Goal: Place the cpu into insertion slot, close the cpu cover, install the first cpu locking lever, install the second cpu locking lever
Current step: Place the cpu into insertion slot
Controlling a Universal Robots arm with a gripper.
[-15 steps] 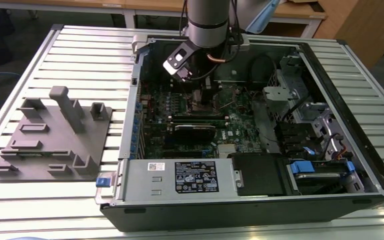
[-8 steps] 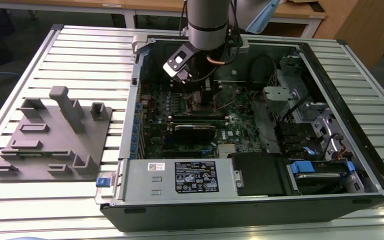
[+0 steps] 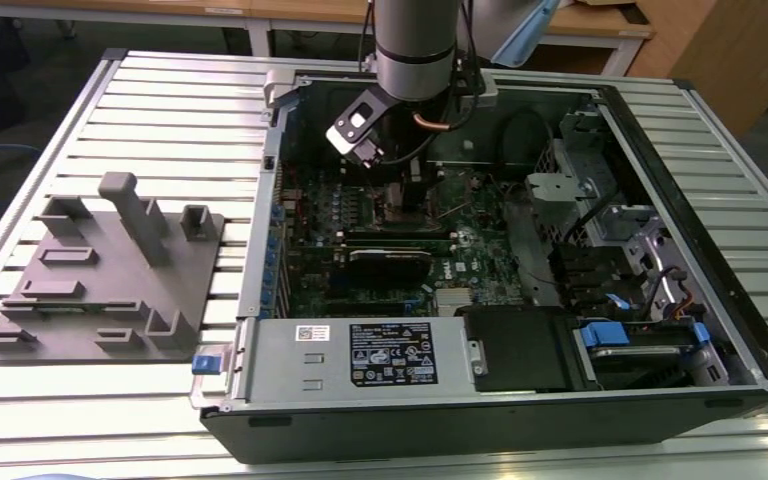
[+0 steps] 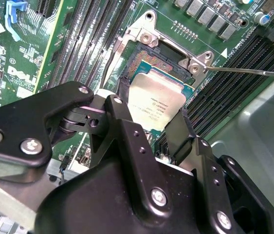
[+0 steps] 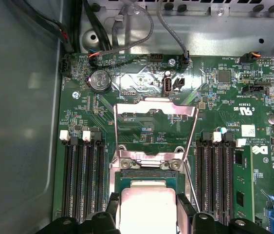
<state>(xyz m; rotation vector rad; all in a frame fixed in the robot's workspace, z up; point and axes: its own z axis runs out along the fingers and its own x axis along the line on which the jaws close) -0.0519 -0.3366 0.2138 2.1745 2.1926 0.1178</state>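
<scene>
Inside the open computer case, toward 10 o'clock from its middle in the exterior view, the gripper is low over the green board. In the second wrist view its two black fingers press against two opposite edges of the cpu, so the claw is clamped on the chip. The cpu is over the insertion slot and covers a part of it; rows of gold contacts are bare beside the chip's far edge. I cannot tell if the chip already touches the slot. The cpu cover stands open on the side of the slot away from the gripper. One thin lever rod sticks out from the slot's corner. Long memory slots run on both sides. At 9 o'clock from the case, a grey fixture tray lies on the slatted table.
</scene>
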